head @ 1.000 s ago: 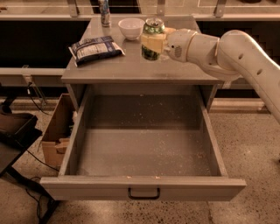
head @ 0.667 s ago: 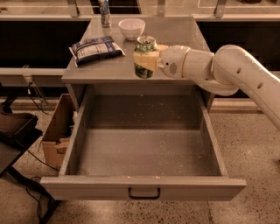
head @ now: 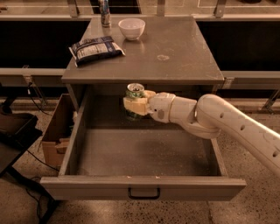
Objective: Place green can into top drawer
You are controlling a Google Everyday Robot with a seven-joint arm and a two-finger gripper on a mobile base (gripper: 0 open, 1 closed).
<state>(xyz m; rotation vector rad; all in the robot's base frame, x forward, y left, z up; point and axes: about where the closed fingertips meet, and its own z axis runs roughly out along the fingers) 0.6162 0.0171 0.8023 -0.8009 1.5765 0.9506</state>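
Note:
The green can [head: 135, 92] is upright, with a silver top, held in my gripper [head: 136, 105], whose pale fingers are shut around its body. It hangs inside the open top drawer [head: 144, 153], toward the drawer's back and left of middle, above the speckled floor. My white arm [head: 218, 120] reaches in from the right. The drawer's front panel carries a small dark handle [head: 143, 193].
On the cabinet top [head: 175, 48] lie a dark snack bag [head: 95, 49], a white bowl [head: 131, 28] and a slim blue-white can [head: 104, 12]. A cardboard box [head: 57, 135] stands left of the drawer. A rail runs behind.
My gripper has carried the green can down from above the cabinet's front edge and into the open drawer, moving left and lower.

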